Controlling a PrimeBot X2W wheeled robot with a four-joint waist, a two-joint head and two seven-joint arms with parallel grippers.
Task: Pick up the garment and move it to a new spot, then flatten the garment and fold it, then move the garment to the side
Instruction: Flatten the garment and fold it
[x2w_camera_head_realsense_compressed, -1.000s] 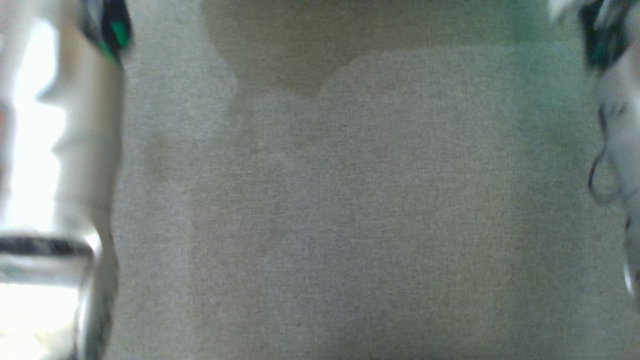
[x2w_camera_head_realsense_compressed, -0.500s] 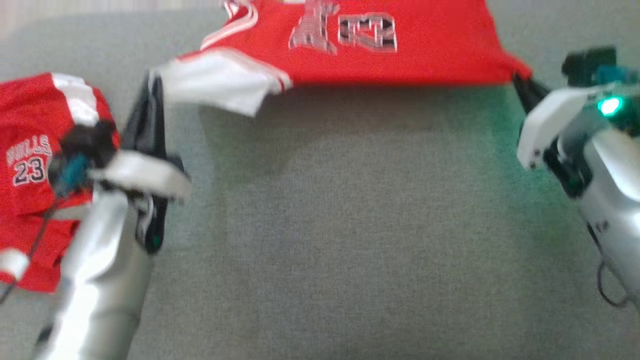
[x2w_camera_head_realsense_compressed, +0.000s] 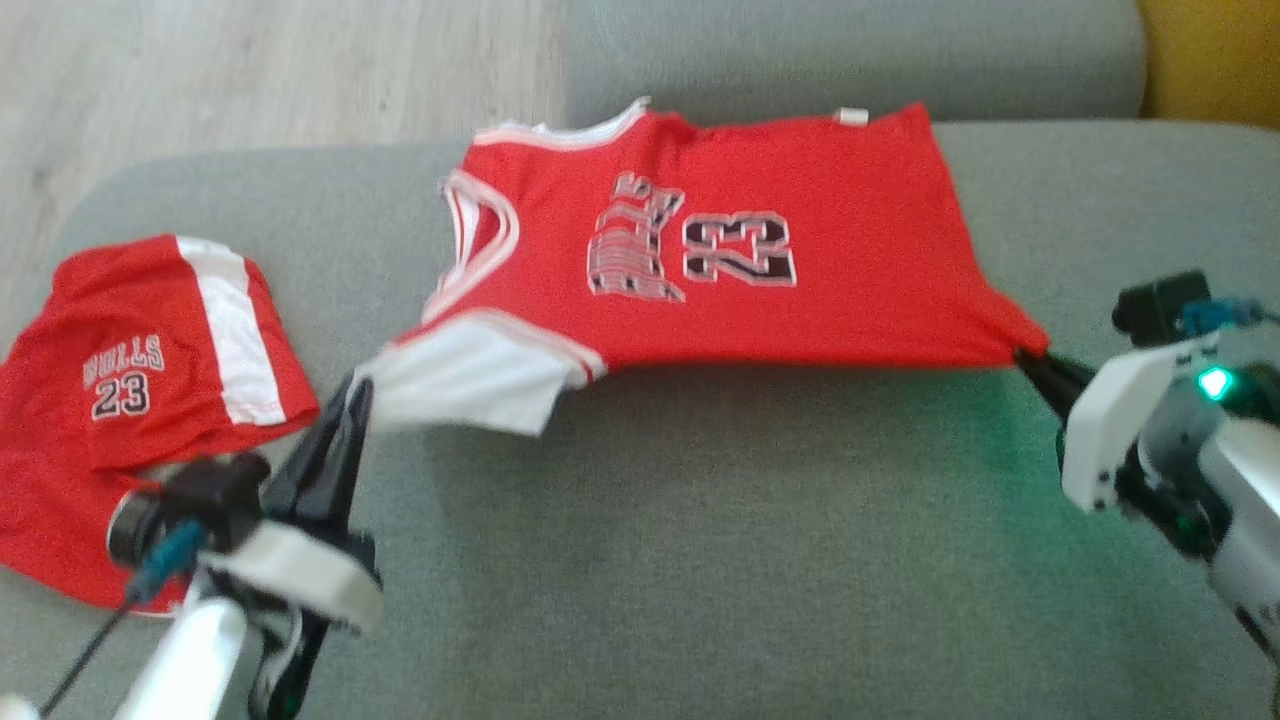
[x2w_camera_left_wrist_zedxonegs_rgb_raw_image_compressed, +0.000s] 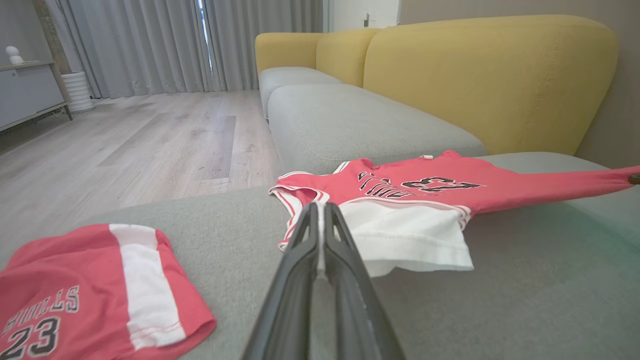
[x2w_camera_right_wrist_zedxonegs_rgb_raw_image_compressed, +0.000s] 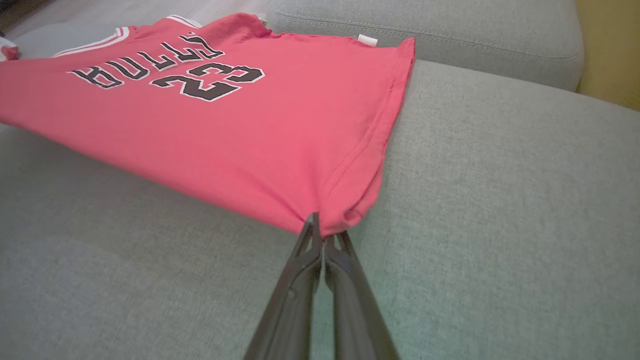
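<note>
And here's the red basketball jersey (x2w_camera_head_realsense_compressed: 760, 270), stretched across the grey sofa cushion (x2w_camera_head_realsense_compressed: 700, 560) toward 12 o'clock in the head view. Its far edge lies on the upholstery and its near edge is drawn taut between the two arms.

The left gripper (x2w_camera_head_realsense_compressed: 356, 392), down at 8 o'clock, has its fingers pressed together on the white flap at the shoulder end. The left wrist view shows a sliver of white cloth pinched right at the tips. Over at 3 o'clock, the right gripper (x2w_camera_head_realsense_compressed: 1030, 362) is clamped on the hem corner, with red cloth bunching into a small pucker around it.

This looks like light, limp knit. The white flap droops beside the left pinch, and the body will probably slide easily over the cushion. There's no stiffness to lean on, so corners and seams are the places to take it. The hem corner and the bound armhole edge offer doubled cloth that thin fingers should hold well. An uneven pull would likely skew it.

As for anything that holds other things, there's just the cushion. It carries the jersey and, at 9 o'clock, the matching shorts (x2w_camera_head_realsense_compressed: 150, 400), lying apart from the jersey.
</note>
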